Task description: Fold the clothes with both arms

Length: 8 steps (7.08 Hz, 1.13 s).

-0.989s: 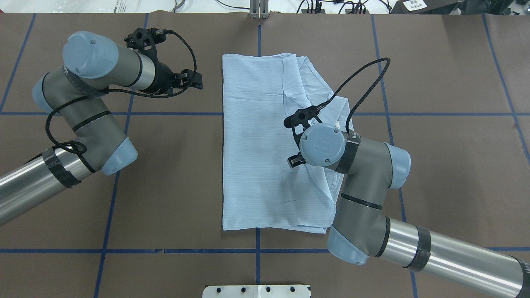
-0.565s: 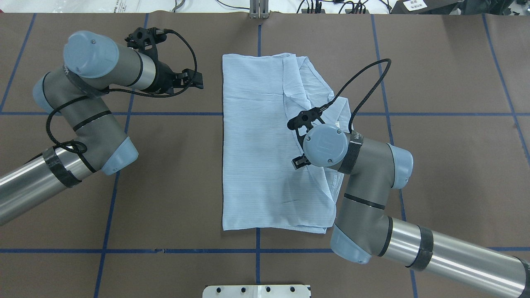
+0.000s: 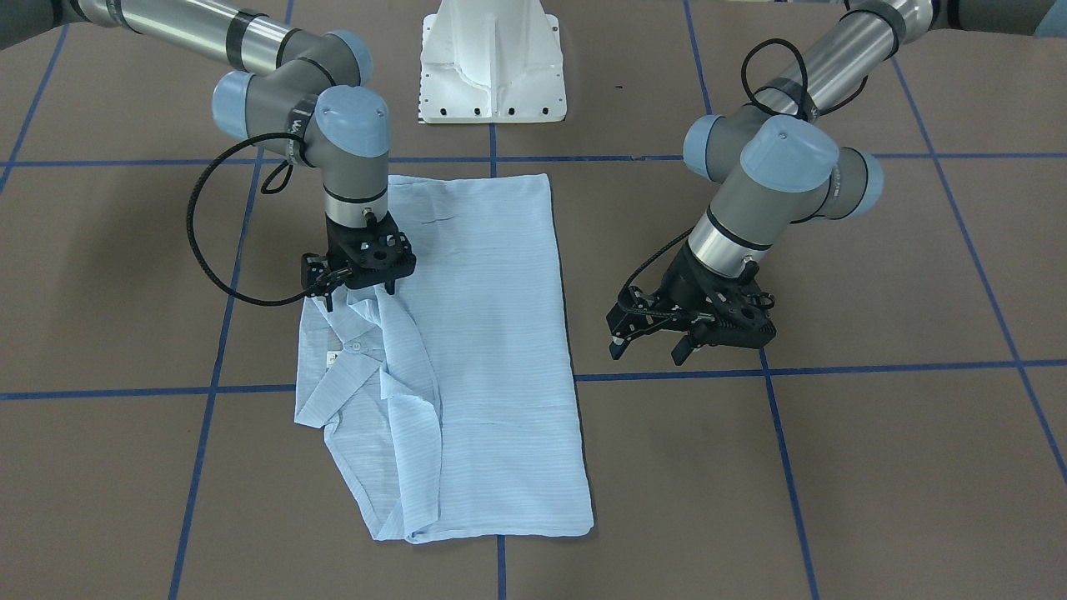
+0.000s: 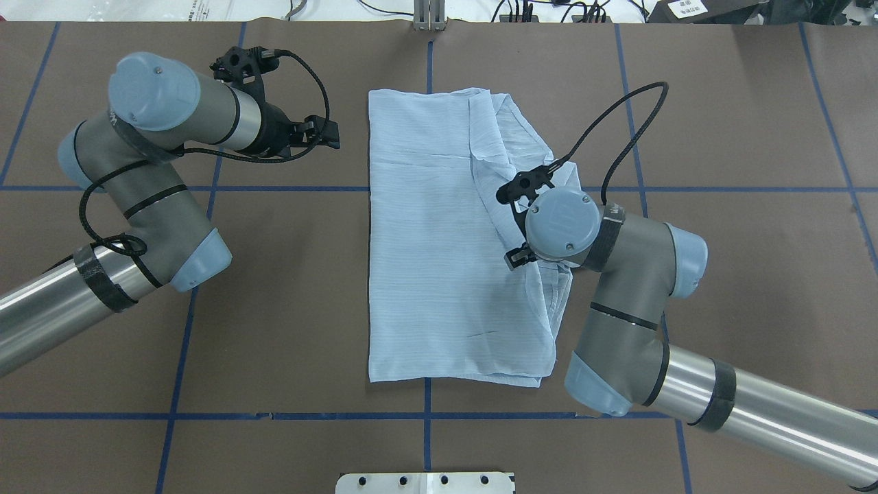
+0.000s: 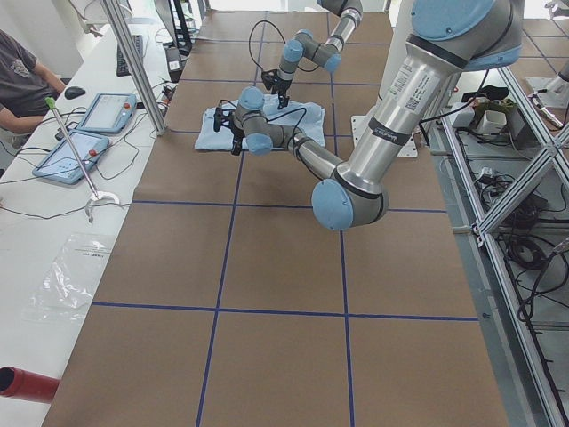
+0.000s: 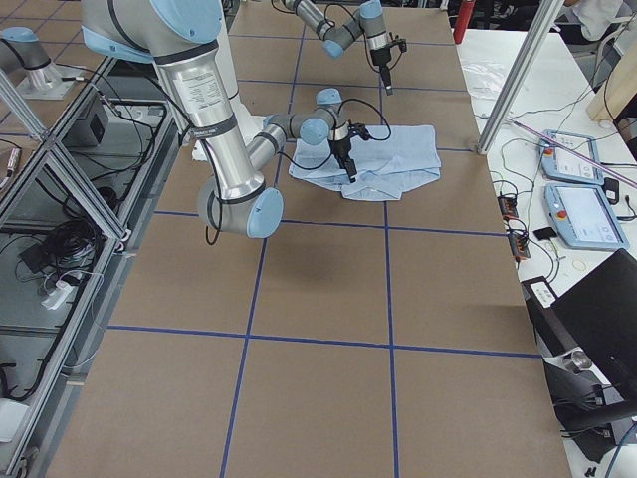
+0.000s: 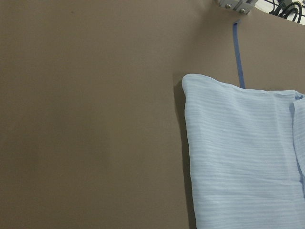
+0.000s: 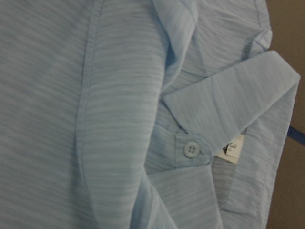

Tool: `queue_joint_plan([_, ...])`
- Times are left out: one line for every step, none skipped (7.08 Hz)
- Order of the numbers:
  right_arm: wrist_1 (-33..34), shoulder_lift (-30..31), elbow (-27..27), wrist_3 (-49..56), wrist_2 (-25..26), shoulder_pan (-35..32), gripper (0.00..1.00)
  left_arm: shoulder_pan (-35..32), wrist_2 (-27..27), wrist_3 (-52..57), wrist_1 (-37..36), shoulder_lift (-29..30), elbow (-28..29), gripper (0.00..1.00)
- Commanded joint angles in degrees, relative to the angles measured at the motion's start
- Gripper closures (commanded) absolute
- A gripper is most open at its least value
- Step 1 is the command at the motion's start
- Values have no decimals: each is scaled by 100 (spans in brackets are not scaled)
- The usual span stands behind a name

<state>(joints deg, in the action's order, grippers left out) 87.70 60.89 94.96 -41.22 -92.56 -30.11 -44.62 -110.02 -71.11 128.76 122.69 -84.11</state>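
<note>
- Brown matte table top [image 4: 288,309], split into big squares by blue tape lines [image 4: 274,416].
- White side bench [image 5: 36,231] on the operators' side, strewn with loose cables.
- On it: grey pendant [image 5: 108,111], second pendant [image 5: 69,153] just beside, clear plastic bag [image 5: 71,276] further along.
- Red cylinder [image 5: 25,384] at the bench's near corner.
- Seated person [image 5: 22,71] at the bench's far end.
- Slanted aluminium post [image 5: 133,67] at the table edge.
- Aluminium frame [image 5: 511,187] along the opposite side, over grey floor [image 5: 551,391] with cables.
- White power strip [image 6: 62,289] down there too.
- Black screen [image 6: 597,319] at the bench's other end.
- Bright, even light, soft shadows.
</note>
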Motion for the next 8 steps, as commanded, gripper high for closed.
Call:
queue_joint_plan([-60,412,40,534,-245,-398,0,50,7,-52,0,27,-18,0])
queue_joint_plan([-52,571,170,745,-280,-556,0,50,7,-61,-9,53,-18,0])
queue_joint_plan([-52,608,250,974,-515,-775,0,50,7,-53,-17,53,-18,0])
queue_joint_plan([-60,599,347,993,-875,-977,0,50,7,-52,-18,53,-35,0])
queue_joint_plan([-60,582,469,985,-1122,-1092,0,50,-2,-61,-26,53,-62,0])
queue_joint_plan([-52,582,592,924,-1307,-1119,0,58,-20,-96,-52,53,-149,0])
queue_joint_plan([-52,616,776,784,-1448,-1128,0,259,-37,-297,-88,45,-315,0])
queue_joint_plan([-52,799,1057,504,-1623,-1120,0,504,-72,-803,-97,-25,-560,0])
